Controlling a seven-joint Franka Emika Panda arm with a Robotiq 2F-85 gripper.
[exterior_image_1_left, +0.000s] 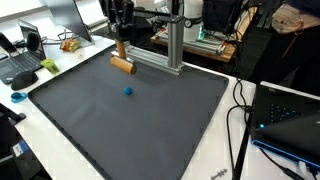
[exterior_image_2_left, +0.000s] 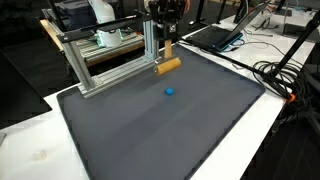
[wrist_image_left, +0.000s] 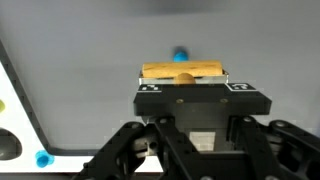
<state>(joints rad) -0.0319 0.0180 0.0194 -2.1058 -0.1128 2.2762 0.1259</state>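
A dark mat (exterior_image_1_left: 130, 120) covers the table in both exterior views. A short wooden roller hangs from my gripper near the mat's far edge, beside an aluminium frame (exterior_image_1_left: 160, 55). My gripper (exterior_image_1_left: 121, 42) hangs straight above the roller, its tips closed on the black block atop its upright handle. A tan upright strip shows below the tips; it is the handle. A small blue ball (exterior_image_1_left: 127, 91) lies on the mat a little nearer than the roller. In the wrist view the gripper body (wrist_image_left: 195, 105) fills the lower half, with the roller (wrist_image_left: 183, 72) and ball (wrist_image_left: 180, 54) beyond it. The fingertips are hidden.
The aluminium frame (exterior_image_2_left: 105, 60) stands along the mat's far side. Laptops (exterior_image_2_left: 215, 35) and cables (exterior_image_2_left: 280, 75) lie off the mat's edges. A white table surface (exterior_image_2_left: 40, 140) borders the mat (exterior_image_2_left: 170, 130).
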